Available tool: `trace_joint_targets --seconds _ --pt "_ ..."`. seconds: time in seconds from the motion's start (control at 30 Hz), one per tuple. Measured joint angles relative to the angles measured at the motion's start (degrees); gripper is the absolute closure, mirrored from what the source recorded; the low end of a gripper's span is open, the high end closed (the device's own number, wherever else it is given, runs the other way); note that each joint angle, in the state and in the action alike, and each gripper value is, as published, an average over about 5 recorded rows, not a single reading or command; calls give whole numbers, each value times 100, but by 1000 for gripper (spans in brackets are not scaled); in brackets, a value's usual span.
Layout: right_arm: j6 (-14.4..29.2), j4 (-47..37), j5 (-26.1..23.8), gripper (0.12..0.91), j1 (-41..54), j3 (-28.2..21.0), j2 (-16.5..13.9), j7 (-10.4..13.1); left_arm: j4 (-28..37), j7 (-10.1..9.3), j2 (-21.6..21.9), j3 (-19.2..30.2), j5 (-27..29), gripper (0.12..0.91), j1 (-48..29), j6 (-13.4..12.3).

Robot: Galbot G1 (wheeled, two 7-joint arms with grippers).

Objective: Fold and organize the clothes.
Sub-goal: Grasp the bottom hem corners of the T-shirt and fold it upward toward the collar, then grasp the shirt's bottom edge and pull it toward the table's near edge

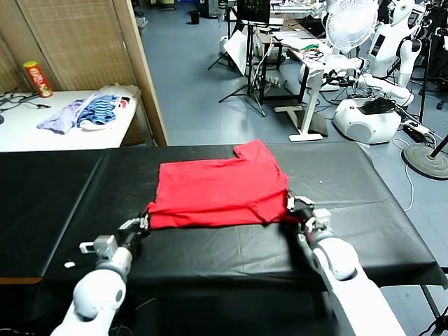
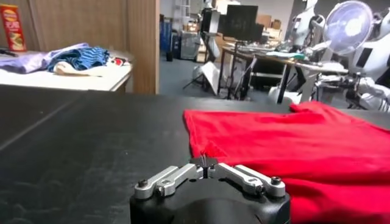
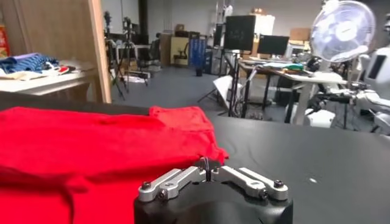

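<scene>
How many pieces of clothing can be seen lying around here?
3: a red T-shirt folded on the black table; a lavender garment and a blue-striped garment heaped on the white side table. More may hide in that heap.

We see our left gripper low over the black table, its fingertips pressed together at the near corner of the red T-shirt. Far off, a white table carries lavender and blue-striped clothes.
</scene>
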Motion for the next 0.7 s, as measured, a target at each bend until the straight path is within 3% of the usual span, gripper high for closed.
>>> trace_joint_targets --seconds 0.1,0.2,0.3,0.4,0.47,0.7 --pt "-83 350 32 432 -290 98 -89 24 -1 7 -15 -3 36 780 2 5" --pt "-120 715 -34 294 -634 214 -144 33 -81 11 -10 -50 46 613 82 10" --pt "-92 961 -118 238 -969 320 -147 35 -207 16 -1 -103 47 445 213 20" --pt "-47 1071 -147 230 -1250 401 -125 47 -329 40 8 -141 38 301 378 45" --pt "-27 1105 -152 228 -1375 442 -111 60 -374 70 14 -162 -9 251 483 71" --pt "5 1062 -174 327 -1485 480 -66 82 -330 194 18 -205 -449 235 588 172"
